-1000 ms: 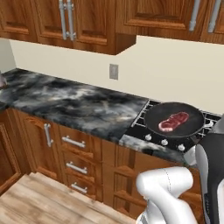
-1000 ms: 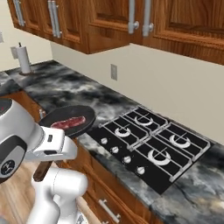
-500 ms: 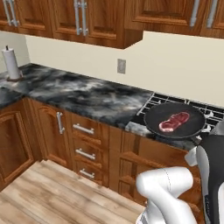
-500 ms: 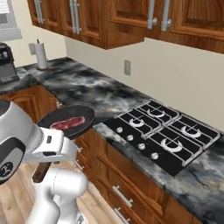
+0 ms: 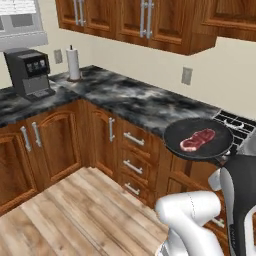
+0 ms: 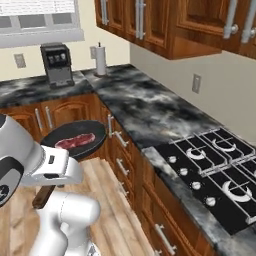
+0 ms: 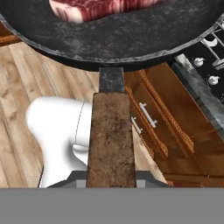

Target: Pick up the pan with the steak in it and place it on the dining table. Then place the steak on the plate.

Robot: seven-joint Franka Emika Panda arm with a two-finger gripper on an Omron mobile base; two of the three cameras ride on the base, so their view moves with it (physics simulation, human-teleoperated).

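The black pan (image 5: 172, 136) hangs in the air in front of the counter drawers, level, with the red steak (image 5: 197, 140) lying in it. In the right base view the pan (image 6: 96, 148) with the steak (image 6: 75, 141) sits just beyond my white hand. My gripper (image 6: 50, 181) is shut on the pan's brown wooden handle (image 6: 42, 197). The hand view looks along that handle (image 7: 111, 140) to the pan (image 7: 118, 41) and the steak (image 7: 98, 8); my gripper (image 7: 111, 180) is shut on the handle's near end. The dining table and the plate are out of view.
An L-shaped marbled counter (image 5: 135, 102) runs along the wall over wooden drawers. A coffee machine (image 5: 30, 72) and a paper towel roll (image 5: 73, 62) stand at its corner. The hob (image 6: 215, 170) lies to the right. Wooden floor (image 5: 65, 210) opens to the left.
The whole picture has shifted as the base moved: the counter corner with the coffee machine and the floor have come into view. The pan with the steak stays held in my gripper.
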